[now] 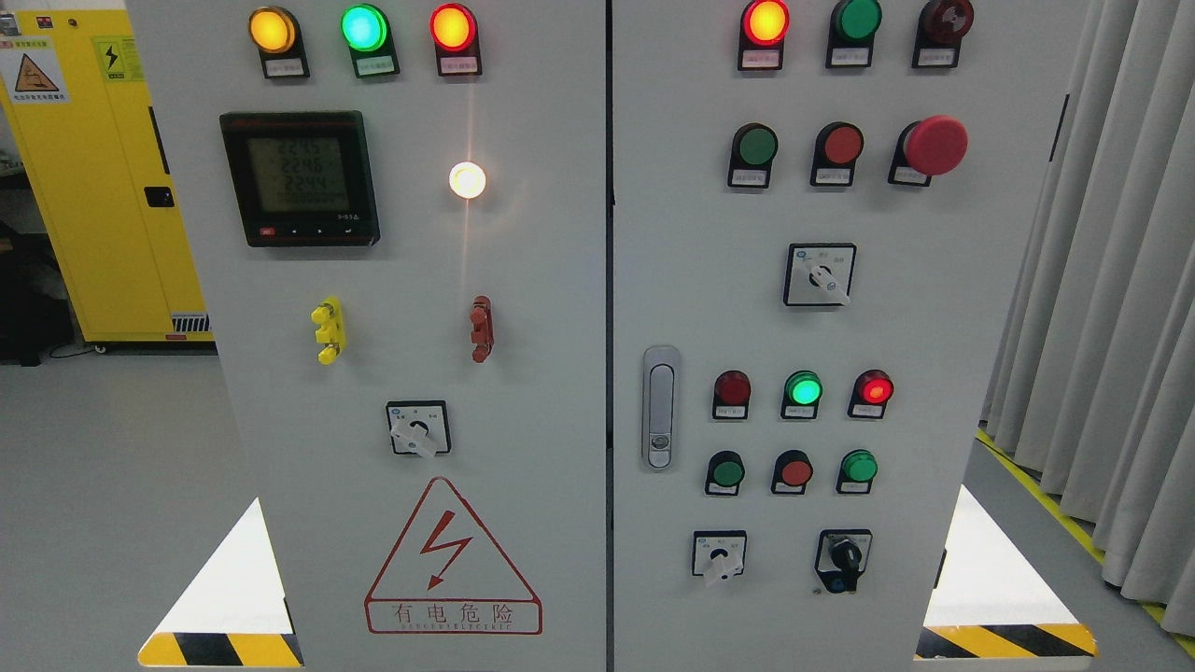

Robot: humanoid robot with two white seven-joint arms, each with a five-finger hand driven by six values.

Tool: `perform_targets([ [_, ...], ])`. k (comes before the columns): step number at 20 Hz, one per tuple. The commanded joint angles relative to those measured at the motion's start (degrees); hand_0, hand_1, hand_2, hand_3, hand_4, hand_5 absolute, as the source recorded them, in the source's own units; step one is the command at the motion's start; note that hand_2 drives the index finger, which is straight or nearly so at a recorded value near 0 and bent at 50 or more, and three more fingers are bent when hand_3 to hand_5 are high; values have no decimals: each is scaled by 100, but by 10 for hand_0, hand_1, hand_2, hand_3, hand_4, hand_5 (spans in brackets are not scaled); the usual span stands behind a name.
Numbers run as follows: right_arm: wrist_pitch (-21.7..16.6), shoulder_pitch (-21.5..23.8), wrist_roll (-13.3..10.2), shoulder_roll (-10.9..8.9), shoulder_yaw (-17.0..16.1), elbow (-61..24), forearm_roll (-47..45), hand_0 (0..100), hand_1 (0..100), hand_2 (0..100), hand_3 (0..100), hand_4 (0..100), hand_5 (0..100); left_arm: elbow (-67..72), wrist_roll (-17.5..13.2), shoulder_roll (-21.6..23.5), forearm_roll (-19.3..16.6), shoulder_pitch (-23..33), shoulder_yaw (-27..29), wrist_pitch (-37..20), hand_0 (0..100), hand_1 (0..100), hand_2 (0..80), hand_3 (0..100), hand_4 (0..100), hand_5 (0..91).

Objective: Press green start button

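No robot hand or arm in the head view, so finger state can't be told for either side. Reach hasn't begun as far as this view shows; step in hand is picking the target and bringing an arm up.

Landmark: the door handle (660, 408) on the right cabinet door (934, 308).

Green candidates, all on that door:
- green push button (756, 146), up and right of the handle, first in a row with a red push button (842, 145) and the big red mushroom stop (934, 146). It sits beside the stop controls, so my judgement is that this is the start button. Label plates are too small to read, so not confirmed.
- two smaller green buttons, (727, 472) and (858, 466), just right of and below the handle, with a small red button (795, 471) between them.
- lit green lamp (803, 388), right of the handle at about its height; looks like an indicator, not a button.
- dark green lamp (856, 19), top row, far above the handle.

Left door has only lamps, a meter (299, 177), a rotary switch (418, 429) and a yellow and a red fitting; nothing to press there.

Next move calls for: raise one arm into view, one finger extended, square-on push at the green cap. Risk: red button is just beside it and the mushroom stop is one further over, so any lateral drift away from the handle hits the wrong control.
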Motion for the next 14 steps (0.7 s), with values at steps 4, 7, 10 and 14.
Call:
perform_targets([
  [4,-526,76,19,35,135,-3018,65,224,500,0,552,581,458,-150,1,-53,1,9,7,0,120,556,0,0,0,0],
  [7,-754,67,54,26,91,-3397,240,245,524,0,615,655,527,-150,1,-166,1,9,7,0,120,556,0,0,0,0],
  [10,-1097,6,63,9,38,-3573,670,266,541,0,631,680,546,-141,1,-368,1,17,8,0,120,556,0,0,0,0],
  [14,-1203,-380,63,9,20,-3670,970,274,554,0,644,699,561,-141,1,-562,1,17,7,0,120,556,0,0,0,0],
])
